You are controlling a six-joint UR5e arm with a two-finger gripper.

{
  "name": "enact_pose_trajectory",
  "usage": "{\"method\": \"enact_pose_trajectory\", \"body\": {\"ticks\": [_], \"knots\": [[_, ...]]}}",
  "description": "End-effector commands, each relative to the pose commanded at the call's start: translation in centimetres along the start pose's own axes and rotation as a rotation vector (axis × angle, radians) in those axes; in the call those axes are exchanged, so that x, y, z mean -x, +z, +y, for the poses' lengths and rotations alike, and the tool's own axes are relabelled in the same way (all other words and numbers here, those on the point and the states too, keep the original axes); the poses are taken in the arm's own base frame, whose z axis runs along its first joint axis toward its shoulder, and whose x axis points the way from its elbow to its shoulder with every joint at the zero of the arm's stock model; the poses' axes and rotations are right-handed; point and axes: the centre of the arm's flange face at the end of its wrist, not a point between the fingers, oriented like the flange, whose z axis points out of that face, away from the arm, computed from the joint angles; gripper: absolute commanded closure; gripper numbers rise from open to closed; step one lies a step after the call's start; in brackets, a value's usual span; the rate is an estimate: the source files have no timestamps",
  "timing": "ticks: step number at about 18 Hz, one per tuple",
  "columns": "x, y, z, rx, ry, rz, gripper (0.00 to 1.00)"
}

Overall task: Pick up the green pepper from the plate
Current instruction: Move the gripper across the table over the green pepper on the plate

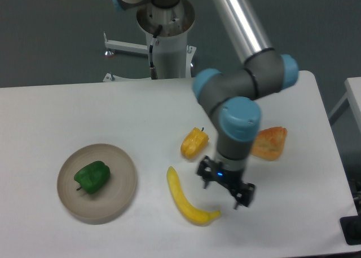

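Observation:
The green pepper (92,177) lies on the round beige-grey plate (121,197) at the front left of the table, a little left of the plate's middle. My gripper (225,194) hangs over the table far to the right of the plate, just right of a banana. Its two fingers stand apart and nothing is between them. One fingertip (206,181) is near the banana's upper side.
A yellow banana (187,200) lies between the plate and the gripper. A yellow-orange pepper (194,143) sits behind it. An orange bread-like piece (269,143) lies to the right, partly behind the arm (237,120). The robot base (167,38) stands at the back.

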Motion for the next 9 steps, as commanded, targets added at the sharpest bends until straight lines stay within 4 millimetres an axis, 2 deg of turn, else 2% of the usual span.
{"method": "enact_pose_trajectory", "body": {"ticks": [1,4,7,9], "knots": [[-2.0,-0.2,-0.7,0.001,0.025,0.008,0.0],[-6.2,0.3,-2.9,0.011,0.079,0.021,0.0],[-9.6,1.3,-4.7,0.021,0.124,0.039,0.0],[-11.5,2.6,-4.8,0.041,0.14,0.062,0.0]]}}
